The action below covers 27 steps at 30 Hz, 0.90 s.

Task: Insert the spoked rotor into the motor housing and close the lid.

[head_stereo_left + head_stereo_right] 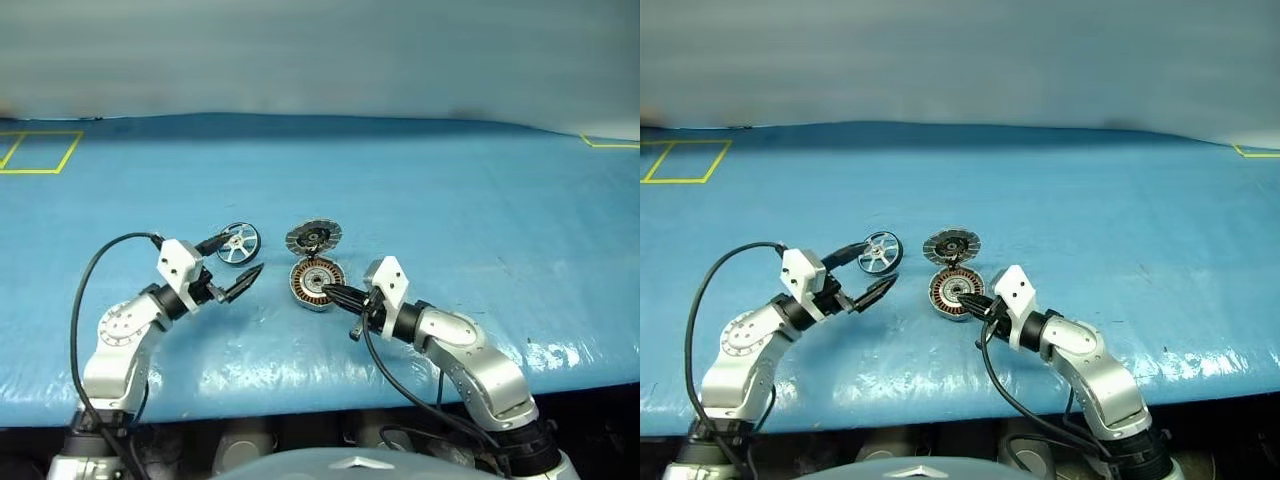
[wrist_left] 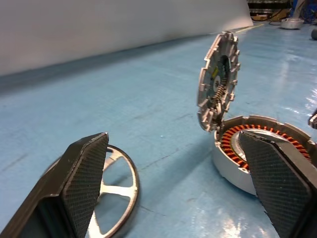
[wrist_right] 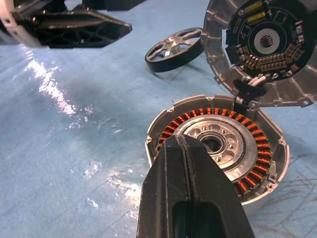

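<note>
The spoked rotor (image 1: 240, 244), a shiny silver wheel with a dark rim, lies on the blue table left of the motor housing (image 1: 316, 284). Copper windings ring the housing's inside. The lid (image 1: 313, 237) stands swung up at the housing's far side, with its segmented inner face showing. My left gripper (image 1: 244, 254) is open beside the rotor and holds nothing. One of its fingers (image 2: 81, 183) partly covers the rotor (image 2: 119, 191). My right gripper (image 3: 184, 148) is shut and empty, its tip over the middle of the housing (image 3: 257, 171).
Yellow tape marks lie at the far left (image 1: 40, 150) and far right (image 1: 610, 143) of the blue, wrinkled table cover. The table's front edge (image 1: 300, 385) runs just below both arms. Open blue surface stretches beyond the lid.
</note>
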### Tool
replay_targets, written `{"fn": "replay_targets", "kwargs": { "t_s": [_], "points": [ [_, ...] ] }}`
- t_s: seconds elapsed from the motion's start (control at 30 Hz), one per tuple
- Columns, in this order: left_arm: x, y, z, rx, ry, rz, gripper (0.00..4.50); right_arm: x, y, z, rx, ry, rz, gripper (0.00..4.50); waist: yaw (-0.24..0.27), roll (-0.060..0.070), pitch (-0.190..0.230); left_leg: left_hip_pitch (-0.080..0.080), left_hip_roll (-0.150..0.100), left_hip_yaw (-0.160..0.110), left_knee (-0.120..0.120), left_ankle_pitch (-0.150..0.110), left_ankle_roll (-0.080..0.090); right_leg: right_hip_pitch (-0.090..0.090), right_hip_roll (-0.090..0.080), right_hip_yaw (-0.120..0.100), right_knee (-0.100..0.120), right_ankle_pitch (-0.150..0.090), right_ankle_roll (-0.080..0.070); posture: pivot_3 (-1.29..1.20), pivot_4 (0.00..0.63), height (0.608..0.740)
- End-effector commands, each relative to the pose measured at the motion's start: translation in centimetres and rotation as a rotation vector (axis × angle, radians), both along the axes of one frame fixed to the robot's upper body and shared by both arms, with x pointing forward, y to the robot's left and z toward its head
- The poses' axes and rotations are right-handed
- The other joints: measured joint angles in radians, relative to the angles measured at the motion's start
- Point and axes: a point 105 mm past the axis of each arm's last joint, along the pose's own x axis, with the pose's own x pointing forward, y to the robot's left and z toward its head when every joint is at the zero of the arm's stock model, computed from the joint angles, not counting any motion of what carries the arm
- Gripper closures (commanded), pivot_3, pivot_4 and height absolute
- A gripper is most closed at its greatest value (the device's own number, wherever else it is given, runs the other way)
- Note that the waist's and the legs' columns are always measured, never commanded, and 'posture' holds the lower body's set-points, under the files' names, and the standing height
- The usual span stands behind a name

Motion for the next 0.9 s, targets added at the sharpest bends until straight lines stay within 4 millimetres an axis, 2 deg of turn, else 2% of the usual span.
{"fn": "replay_targets", "kwargs": {
  "t_s": [0.03,0.17,0.33,0.47,0.5,0.6,0.7,0.9],
  "points": [
    [1.4,1.4,2.5,0.071,-0.019,-0.003,0.0,-0.6,0.3,1.5,0.01,-0.062,0.021,4.49,0.0,0.0,0.0,0.0,0.0,0.0,0.0,0.0,0.0,0.0,0.0,0.0,0.0,0.0,0.0,0.0,0.15,0.74],
    [2.2,1.6,3.0,0.169,0.056,-0.083,0.0,-1.0,0.3,2.0,0.002,-0.094,0.043,4.49,-0.003,0.0,0.001,0.0,-0.001,0.001,0.0,0.0,0.0,0.0,0.0,0.001,-0.001,0.0,0.0,0.0,0.15,0.74],
    [2.8,1.8,1.3,0.363,0.203,-0.196,0.0,-1.4,0.3,1.7,-0.021,-0.119,0.056,4.49,-0.003,0.0,0.001,0.0,-0.006,0.001,-0.001,0.0,0.0,0.0,0.001,0.001,-0.001,0.0,0.001,0.0,0.15,0.74],
    [4.7,2.8,1.2,0.48,0.182,-0.158,0.0,-1.8,0.6,0.9,-0.046,-0.14,0.08,4.49,-0.002,-0.002,0.002,0.0,-0.006,0.001,-0.001,0.0,0.0,0.0,0.001,0.001,0.0,-0.001,0.001,0.0,0.15,0.74],
    [5.3,2.9,1.4,0.494,0.159,-0.14,0.0,-1.7,0.6,0.7,-0.041,-0.136,0.071,4.49,-0.002,-0.002,0.002,0.0,-0.006,0.001,-0.001,0.0,0.0,0.0,0.001,0.001,0.0,-0.001,0.001,0.0,0.15,0.74],
    [6.5,2.4,2.1,0.392,0.154,-0.106,0.0,-1.4,0.6,-0.1,-0.052,-0.129,0.052,4.49,-0.001,-0.002,0.002,0.0,-0.006,0.001,0.0,0.0,0.0,0.0,0.001,0.001,0.0,0.0,0.001,0.0,0.15,0.74],
    [6.1,1.6,1.6,0.41,0.18,-0.182,0.0,-1.6,0.9,-0.5,-0.051,-0.118,0.049,4.49,-0.003,-0.003,0.003,-0.001,-0.006,0.001,0.0,0.0,0.0,0.0,0.001,0.002,0.0,0.0,0.002,0.0,0.15,0.74],
    [5.8,1.7,0.8,0.437,0.223,-0.2,0.0,-1.5,0.7,-1.0,-0.075,-0.11,0.02,4.49,-0.003,-0.004,0.003,-0.001,-0.006,0.001,0.0,0.0,0.0,0.0,0.001,0.002,0.0,0.0,0.002,0.0,0.15,0.74]
  ]
}}
